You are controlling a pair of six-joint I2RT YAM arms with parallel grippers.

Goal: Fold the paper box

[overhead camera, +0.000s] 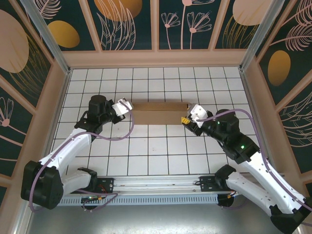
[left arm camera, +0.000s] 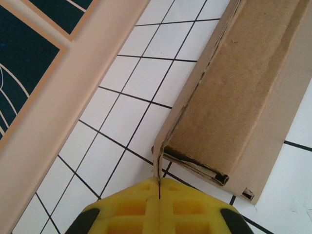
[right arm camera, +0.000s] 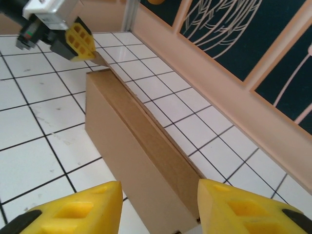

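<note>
Paper box (overhead camera: 160,113) lies flat mid-way up the tiled table (overhead camera: 151,151), stretched between both arms. Left gripper (left arm camera: 159,187) is clenched on a thin flap (left arm camera: 157,163) at the box's left end. Right gripper (right arm camera: 160,192) is released, fingers straddling the right end. Best bet: brace the right end first, then swing the flap along its crease slowly, since the edge looks frayed

both arms reach forward, elbows bent, wrists angled inward. left claw (left arm camera: 159,187) pinched tight on the paper box (left arm camera: 234,87) flap — right claw (right arm camera: 160,190) spread wide, yellow fingers apart.
</note>
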